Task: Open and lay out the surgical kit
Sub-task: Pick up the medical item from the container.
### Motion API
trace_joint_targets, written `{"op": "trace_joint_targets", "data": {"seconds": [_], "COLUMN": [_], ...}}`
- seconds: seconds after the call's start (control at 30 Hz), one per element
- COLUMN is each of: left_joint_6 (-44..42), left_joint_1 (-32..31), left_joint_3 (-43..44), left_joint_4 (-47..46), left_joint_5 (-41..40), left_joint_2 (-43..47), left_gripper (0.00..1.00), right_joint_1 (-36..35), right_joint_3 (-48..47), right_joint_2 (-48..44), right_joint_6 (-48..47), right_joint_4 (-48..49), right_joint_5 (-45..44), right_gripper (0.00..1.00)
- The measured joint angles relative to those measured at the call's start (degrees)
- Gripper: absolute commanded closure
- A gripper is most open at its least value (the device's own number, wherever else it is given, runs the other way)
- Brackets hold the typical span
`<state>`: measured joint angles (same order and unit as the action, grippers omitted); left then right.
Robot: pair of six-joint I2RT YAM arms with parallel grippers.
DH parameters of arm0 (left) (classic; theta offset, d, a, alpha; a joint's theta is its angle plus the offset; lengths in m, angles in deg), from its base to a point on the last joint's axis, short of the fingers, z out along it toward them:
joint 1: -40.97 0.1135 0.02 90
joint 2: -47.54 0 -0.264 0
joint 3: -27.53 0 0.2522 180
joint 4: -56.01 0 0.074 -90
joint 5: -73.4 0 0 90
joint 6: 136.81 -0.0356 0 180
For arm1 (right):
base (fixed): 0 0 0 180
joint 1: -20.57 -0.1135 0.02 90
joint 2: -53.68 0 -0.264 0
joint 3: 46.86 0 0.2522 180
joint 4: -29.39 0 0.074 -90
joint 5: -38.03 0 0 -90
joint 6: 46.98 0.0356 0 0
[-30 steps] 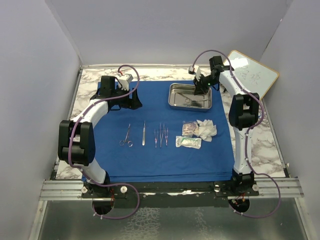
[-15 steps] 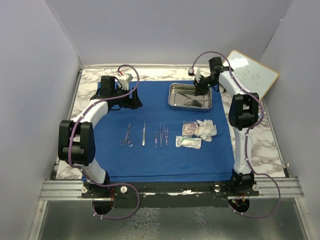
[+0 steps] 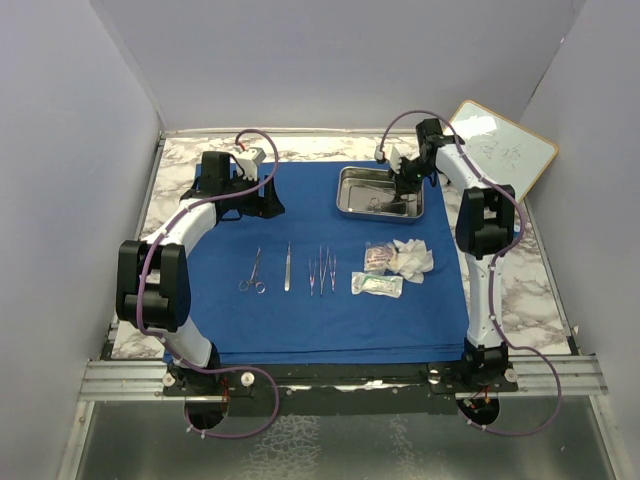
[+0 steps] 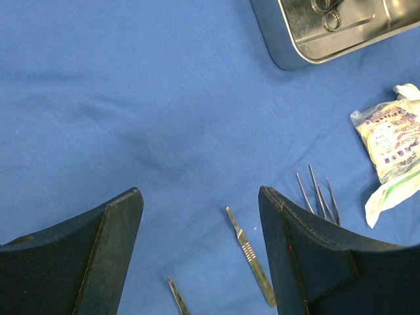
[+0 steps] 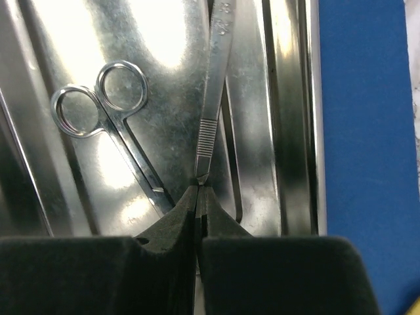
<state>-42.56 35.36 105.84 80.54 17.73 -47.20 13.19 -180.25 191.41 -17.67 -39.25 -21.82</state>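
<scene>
Steel handle point(image 5: 211, 98) lies in tray point(image 3: 345, 203), far right on cloth point(image 3: 300, 310). Its near end is pinched in the right jaws, clenched on it. Long axis runs straight out from the jaws, parallel to the tray's side wall. Can't tell if it's off the tray floor. Scissors point(image 5: 111, 125) sit just beside it, blades angling toward the jaw tips. Left jaws are spread, holding nothing, over bare cloth well apart from tray. Right arm is nearer. Likely next: open right jaws, let handle go in tray.
</scene>
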Motion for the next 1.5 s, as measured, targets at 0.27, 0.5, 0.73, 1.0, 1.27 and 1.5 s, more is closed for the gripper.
{"op": "trace_joint_targets", "data": {"seconds": [0.27,0.5,0.73,1.0,1.27,1.5], "left_joint_6": [0.17,0.17,0.17,0.17,0.17,0.17], "left_joint_1": [0.0,0.0,0.0,0.0,0.0,0.0], "left_joint_3": [0.0,0.0,0.0,-0.2,-0.44,-0.61], "left_joint_4": [0.0,0.0,0.0,-0.02,-0.07,-0.35], "left_joint_5": [-0.02,0.0,0.0,0.0,-0.02,0.0], "left_joint_2": [0.0,0.0,0.0,0.0,0.0,0.0], "left_gripper": [0.26,0.26,0.26,0.26,0.26,0.26], "right_joint_1": [0.0,0.28,0.33,0.57,0.59,0.63], "right_joint_3": [-0.66,-0.9,-1.01,-1.27,-2.43,-4.55], "right_joint_2": [0.26,0.26,0.26,0.26,0.26,0.26], "right_joint_6": [-3.87,-5.77,-7.37,-8.66,-8.13,-6.21], "right_joint_4": [-1.51,-2.12,-2.67,-5.05,-7.67,-8.39], "right_joint_5": [-2.89,-5.6,-9.07,-10.16,-9.92,-9.68], "right_gripper": [0.99,0.99,0.99,0.99,0.98,0.82]}}
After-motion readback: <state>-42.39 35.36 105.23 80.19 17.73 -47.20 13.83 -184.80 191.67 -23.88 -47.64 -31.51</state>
